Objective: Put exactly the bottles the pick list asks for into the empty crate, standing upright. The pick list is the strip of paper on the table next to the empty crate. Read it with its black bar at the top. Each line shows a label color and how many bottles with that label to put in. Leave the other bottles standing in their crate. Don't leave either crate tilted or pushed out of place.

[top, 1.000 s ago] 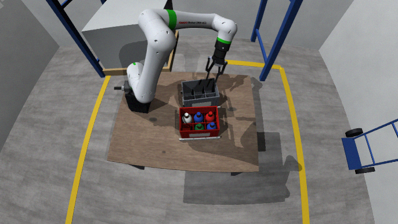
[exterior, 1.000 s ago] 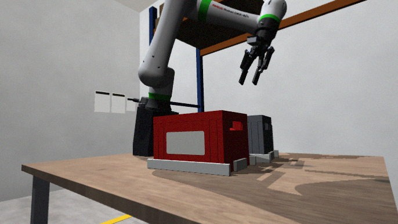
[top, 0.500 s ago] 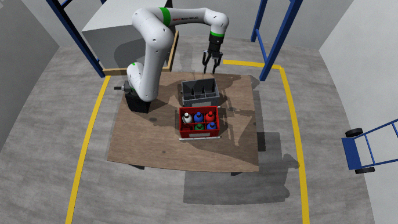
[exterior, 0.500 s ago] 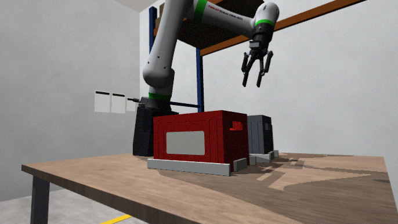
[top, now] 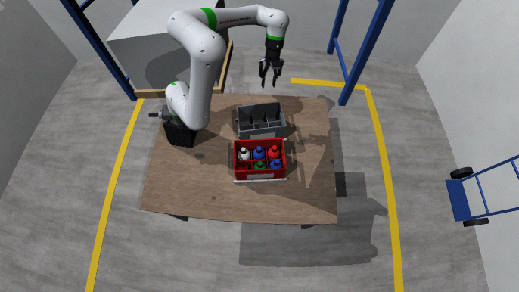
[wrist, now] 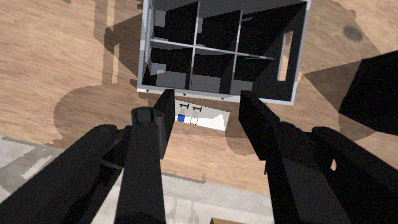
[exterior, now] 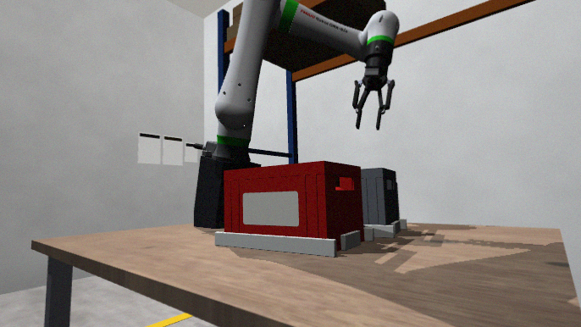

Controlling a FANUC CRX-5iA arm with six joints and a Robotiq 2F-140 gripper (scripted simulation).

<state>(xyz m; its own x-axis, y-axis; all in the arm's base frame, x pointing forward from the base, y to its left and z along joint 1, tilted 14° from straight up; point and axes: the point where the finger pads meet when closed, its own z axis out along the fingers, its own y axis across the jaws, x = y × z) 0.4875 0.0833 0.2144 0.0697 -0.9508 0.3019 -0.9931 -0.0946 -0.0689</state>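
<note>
The brown surface (top: 181, 181) (exterior: 169, 263) (wrist: 65, 50) holds a red box (top: 259, 175) (exterior: 271, 182), a gray box (top: 242, 132) (exterior: 377, 199) (wrist: 300, 55), pale strips (top: 261, 181) (exterior: 275, 244) around them, and a white paper slip (wrist: 212, 120) beside the gray box.

Red crate: (top: 259, 175) upright on desk (top: 189, 189); six compartments.
Crate row nearer the gray crate: white bottle (top: 244, 155), blue bottle (top: 259, 153), red bottle (top: 273, 153), all upright.
Crate row farther from it: green bottle (top: 259, 166) and second blue bottle (top: 276, 165); no bottle visible in the remaining compartment.
Gray crate: (top: 242, 132) just beside the red crate; no bottle visible inside.
Gripper: (top: 268, 85) beyond the gray crate; fingers point down, parted, nothing between them.
</note>
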